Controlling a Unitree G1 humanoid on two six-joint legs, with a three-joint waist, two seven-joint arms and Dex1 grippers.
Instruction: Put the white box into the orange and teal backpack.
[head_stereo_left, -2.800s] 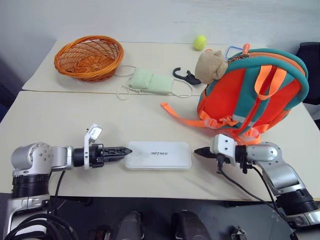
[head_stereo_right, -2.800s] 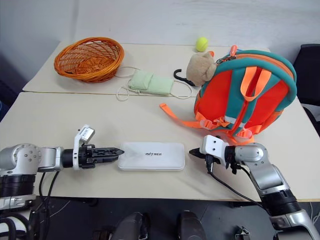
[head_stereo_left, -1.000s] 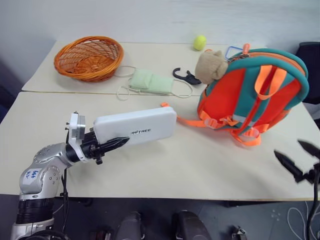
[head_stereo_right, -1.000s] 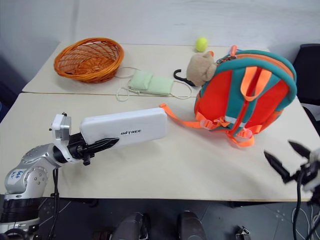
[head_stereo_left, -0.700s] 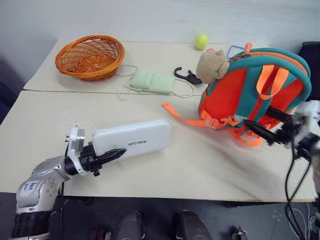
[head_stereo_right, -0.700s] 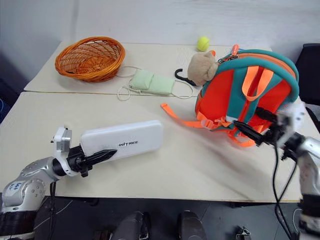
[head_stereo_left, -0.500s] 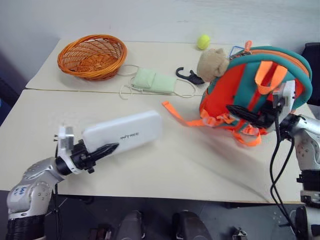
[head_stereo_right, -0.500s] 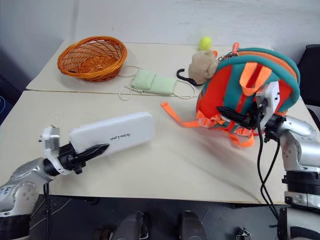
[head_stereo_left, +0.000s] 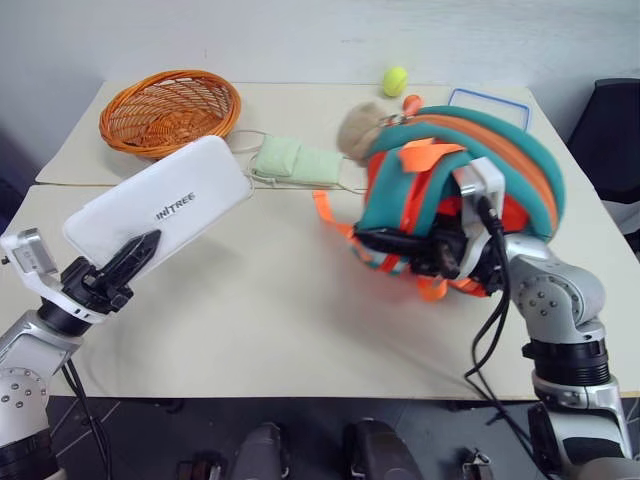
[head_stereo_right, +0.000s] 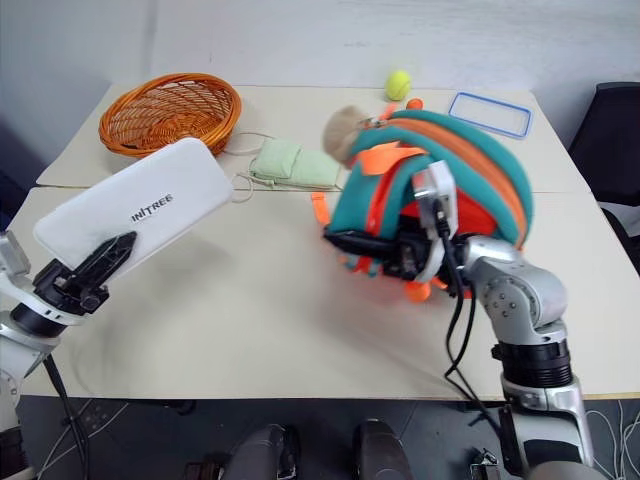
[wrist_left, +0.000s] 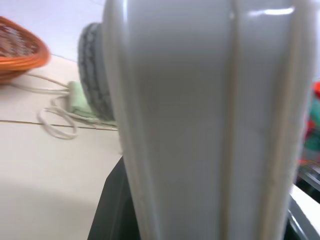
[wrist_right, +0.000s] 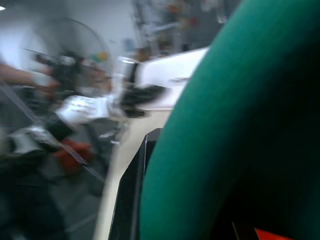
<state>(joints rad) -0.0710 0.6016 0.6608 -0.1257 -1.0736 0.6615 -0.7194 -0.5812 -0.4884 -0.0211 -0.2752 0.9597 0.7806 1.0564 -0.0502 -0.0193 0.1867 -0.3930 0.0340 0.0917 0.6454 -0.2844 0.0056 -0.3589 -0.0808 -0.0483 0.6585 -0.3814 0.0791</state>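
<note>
The left gripper (head_stereo_left: 115, 270) pinches the white box (head_stereo_left: 155, 212) aloft; the right gripper (head_stereo_left: 395, 243) clamps the backpack (head_stereo_left: 455, 160) straps — it should steady the bag, opening toward the box — before insertion.

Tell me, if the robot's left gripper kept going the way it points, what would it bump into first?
Probably the orange and teal backpack. The left gripper, holding the flat white box, points that way, though depth is uncertain.

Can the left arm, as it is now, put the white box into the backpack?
Probably not yet: the left gripper holds the white box far off, and the orange and teal backpack, gripped by the right gripper, shows no opening.
</note>
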